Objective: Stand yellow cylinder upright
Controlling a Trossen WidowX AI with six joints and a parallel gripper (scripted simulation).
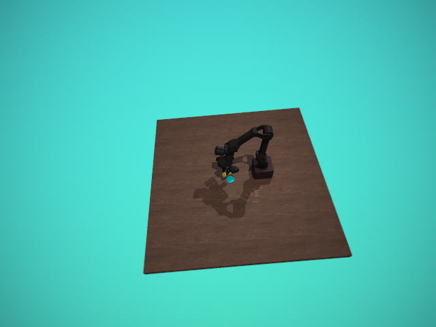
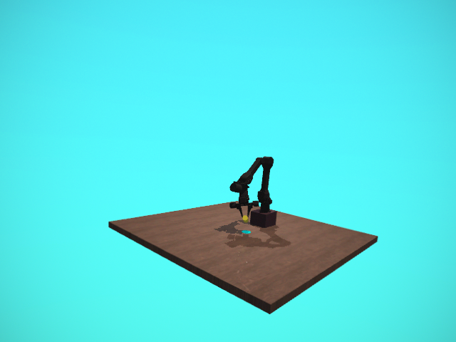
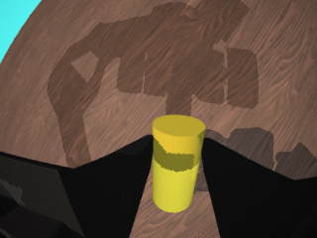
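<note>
The yellow tall cylinder (image 1: 224, 174) (image 2: 245, 219) (image 3: 173, 185) is between the fingertips of my gripper (image 1: 227, 173) (image 2: 245, 216) (image 3: 177, 143), which is shut on it. The cylinder is held above the table, well tilted from upright. One round end faces the exterior view, and a finger covers its middle in the top view. The cyan circle (image 1: 230, 178) (image 2: 246, 232) is a flat disc on the table. It shows just in front of the cylinder in the top view and below it in the exterior view. It does not show in the wrist view.
The arm stands on a dark block (image 1: 263, 172) (image 2: 263, 219) to the right of the cyan circle in the top view. The brown wooden table (image 1: 246, 242) (image 2: 235, 268) (image 3: 30, 99) carries the arm's shadows around the circle. Its edges are far from the gripper.
</note>
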